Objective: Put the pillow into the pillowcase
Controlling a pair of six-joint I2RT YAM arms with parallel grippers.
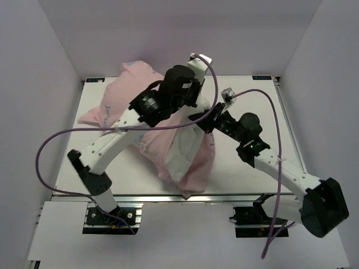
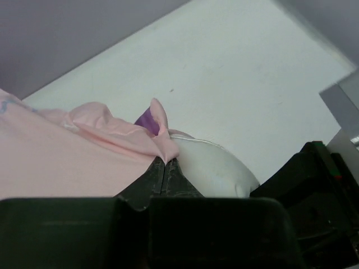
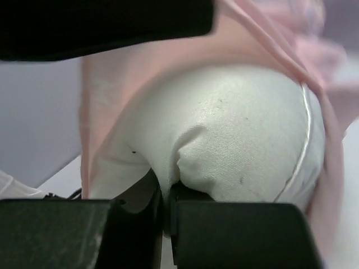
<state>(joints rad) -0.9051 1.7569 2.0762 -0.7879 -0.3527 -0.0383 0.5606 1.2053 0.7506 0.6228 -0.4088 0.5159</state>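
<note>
1. The pillow [image 3: 241, 129] is held up above the white table [image 2: 224, 73], and most of it is covered by the pillowcase [image 2: 84, 151].
2. In the top view, only a white strip of the pillow shows between pink folds. The rest of the pillowcase spreads away from the pillow to the far left.
3. The right gripper [image 3: 167, 193] is at the bare end of the pillow. Its two fingers are clenched, and a small fold of the white pillow fabric is pinched between them.
4. In the right wrist view, the pink cloth wraps over the top and both sides of this pillow end, and the white bulge comes out of it toward the gripper.
5. The left gripper [image 2: 166, 168] is just beside a rounded white corner of the pillow. Its fingers are pressed together on the pink edge of the pillowcase, just where this edge meets the corner.
6. Above that grip, the pillowcase edge stands up in a small peak, and a bit of its purple side shows behind the peak.
</note>
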